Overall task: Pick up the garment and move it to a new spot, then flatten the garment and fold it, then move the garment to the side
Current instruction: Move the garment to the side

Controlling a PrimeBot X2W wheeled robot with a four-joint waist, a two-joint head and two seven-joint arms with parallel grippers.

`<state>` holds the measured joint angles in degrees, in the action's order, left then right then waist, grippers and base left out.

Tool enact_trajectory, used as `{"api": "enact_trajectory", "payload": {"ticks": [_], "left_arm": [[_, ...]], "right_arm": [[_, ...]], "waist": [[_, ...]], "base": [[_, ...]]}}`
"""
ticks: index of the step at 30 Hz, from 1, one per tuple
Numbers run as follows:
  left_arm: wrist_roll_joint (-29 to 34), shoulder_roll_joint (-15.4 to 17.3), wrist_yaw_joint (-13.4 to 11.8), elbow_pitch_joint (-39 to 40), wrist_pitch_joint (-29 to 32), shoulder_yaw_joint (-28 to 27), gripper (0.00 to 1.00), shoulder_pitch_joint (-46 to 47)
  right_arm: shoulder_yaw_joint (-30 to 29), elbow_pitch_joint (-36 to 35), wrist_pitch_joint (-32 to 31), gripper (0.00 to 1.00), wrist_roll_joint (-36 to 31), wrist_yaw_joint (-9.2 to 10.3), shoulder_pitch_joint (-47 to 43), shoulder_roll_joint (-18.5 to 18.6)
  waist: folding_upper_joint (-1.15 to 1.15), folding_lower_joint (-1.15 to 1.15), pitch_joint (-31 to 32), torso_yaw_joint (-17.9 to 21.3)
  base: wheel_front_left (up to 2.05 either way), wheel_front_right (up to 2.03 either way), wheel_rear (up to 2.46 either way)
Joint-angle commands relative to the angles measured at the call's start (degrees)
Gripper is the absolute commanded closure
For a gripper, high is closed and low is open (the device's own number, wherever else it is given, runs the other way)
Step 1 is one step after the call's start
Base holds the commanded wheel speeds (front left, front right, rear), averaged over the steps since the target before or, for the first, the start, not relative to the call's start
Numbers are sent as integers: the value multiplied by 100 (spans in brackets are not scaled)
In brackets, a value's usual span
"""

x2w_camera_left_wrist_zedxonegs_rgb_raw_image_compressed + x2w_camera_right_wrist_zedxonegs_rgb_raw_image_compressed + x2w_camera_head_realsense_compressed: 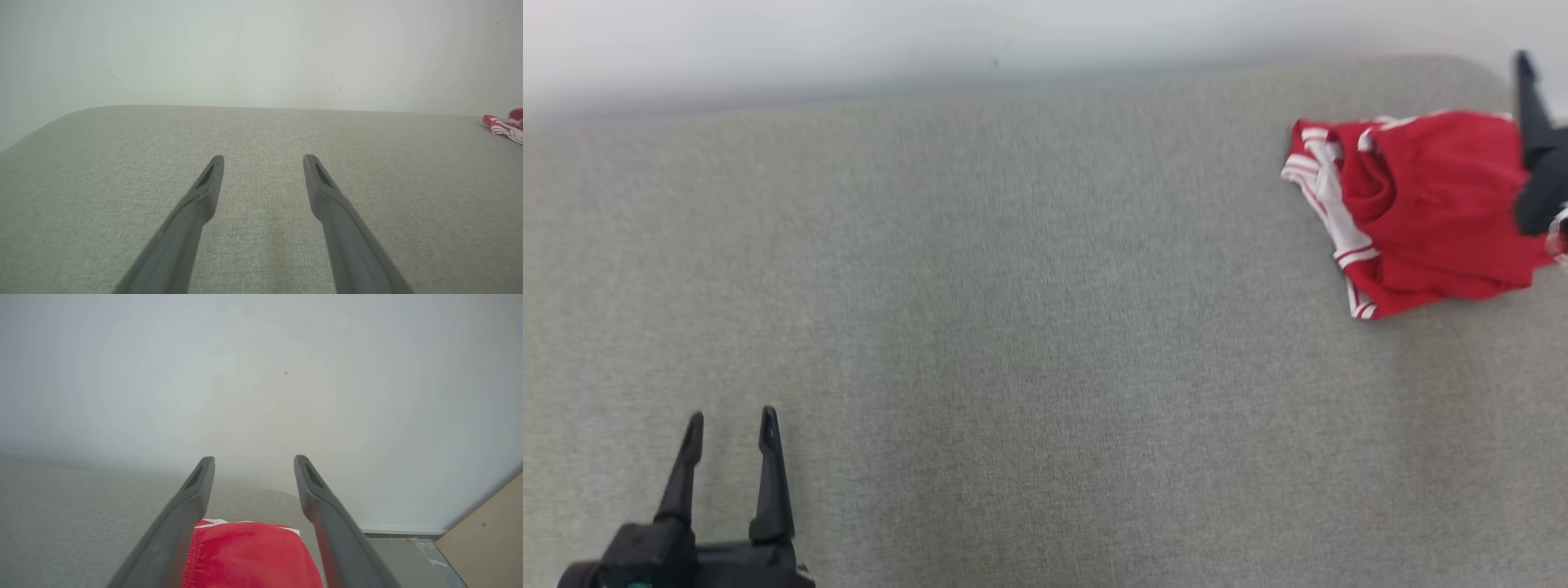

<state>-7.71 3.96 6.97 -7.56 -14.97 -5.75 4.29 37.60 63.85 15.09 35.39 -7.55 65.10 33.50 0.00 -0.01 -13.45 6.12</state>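
Grey woven surface (1013, 327) meets a pale wall (1013, 33) at its far edge. Right gripper (253, 459): fingers spread wide, nothing between them, positioned directly over the garment (1429, 204). The garment, red with white striped trim, lies bunched at the far right of the surface. Left gripper (731, 416): fingers spread wide, empty, over bare fabric at the near left, well apart from the garment
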Motion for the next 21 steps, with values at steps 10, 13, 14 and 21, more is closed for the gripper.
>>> {"api": "enact_trajectory", "payload": {"ticks": [10,13,14,21], "left_arm": [[62,-77,-61,-138,-17,3,0,-370],[106,-81,-64,-189,-17,51,0,-432],[113,-84,-61,-209,-17,68,0,-438],[170,-95,-67,-332,-17,174,0,-573]], "right_arm": [[-2433,-2337,9,0,-1638,18,-2561,-1010],[-3085,-3116,10,0,-2092,18,-3323,-1558],[-3256,-3339,10,0,-2205,18,-3569,-1717],[-3665,-4415,11,0,-2873,18,-4918,-2567]], "waist": [[0,1,814,-369],[0,1,929,-468],[0,1,966,-505],[0,1,1264,-671]], "base": [[0,0,0],[0,0,0],[0,0,0],[0,0,0]]}}
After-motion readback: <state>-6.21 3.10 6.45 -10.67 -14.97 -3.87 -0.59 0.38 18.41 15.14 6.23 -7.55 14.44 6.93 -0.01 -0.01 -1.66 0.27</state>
